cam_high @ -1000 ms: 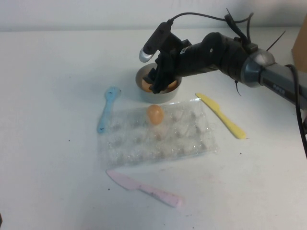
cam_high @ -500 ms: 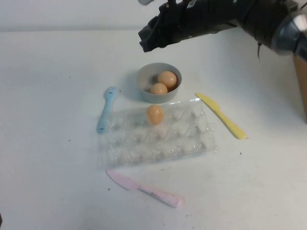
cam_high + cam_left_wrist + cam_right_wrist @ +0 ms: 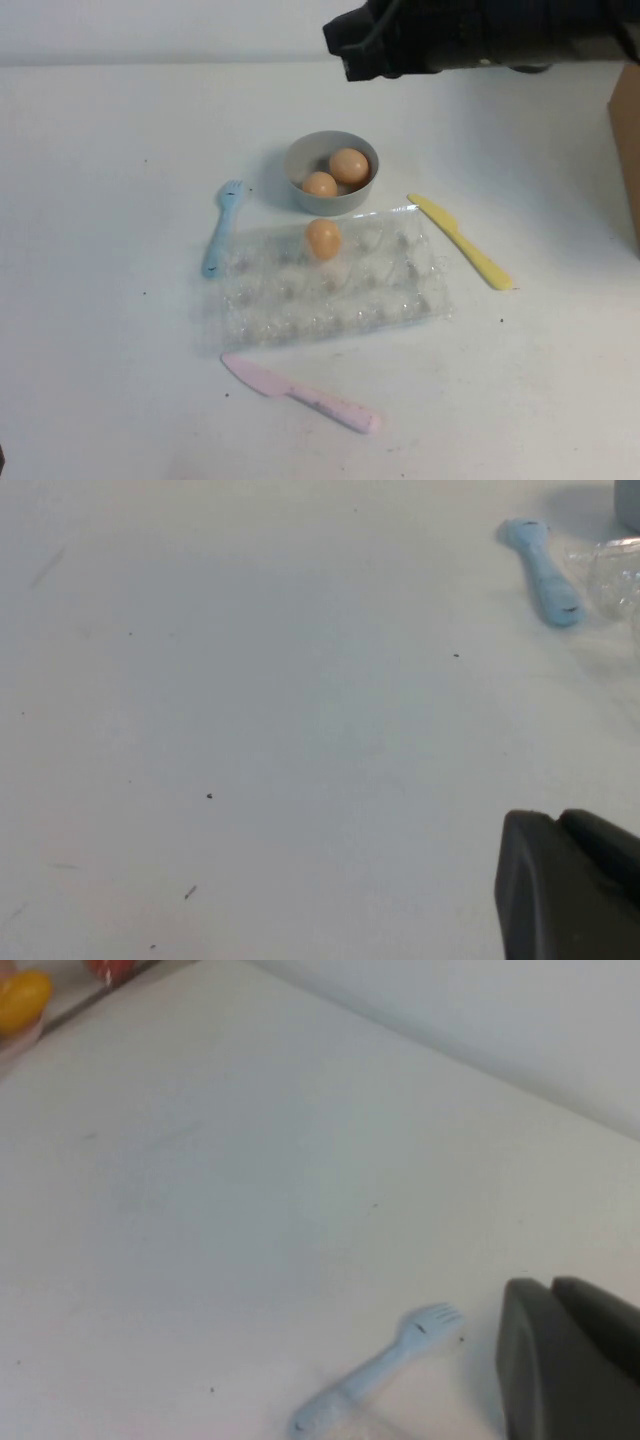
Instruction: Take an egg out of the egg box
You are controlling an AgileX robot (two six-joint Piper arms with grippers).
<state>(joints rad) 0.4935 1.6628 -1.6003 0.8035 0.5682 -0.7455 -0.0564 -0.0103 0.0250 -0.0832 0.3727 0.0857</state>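
Note:
The egg box lies at the table's middle, a flat clear plastic tray. One orange-tan egg sits in a cup on its far row. Two like eggs lie in the round grey bowl just behind the tray. My right gripper hangs high above the table behind the bowl, empty; in the right wrist view its dark fingers lie together. My left gripper is out of the high view, off to the tray's left over bare table, fingers together, empty. A corner of the tray shows there.
A blue fork lies left of the tray, also in both wrist views. A yellow knife lies to the tray's right, a pink knife in front. A brown box stands at the right edge.
My right gripper rose out of the bowl and drew back up and to the right. Two eggs now show in the bowl. The tray and its egg have not moved.

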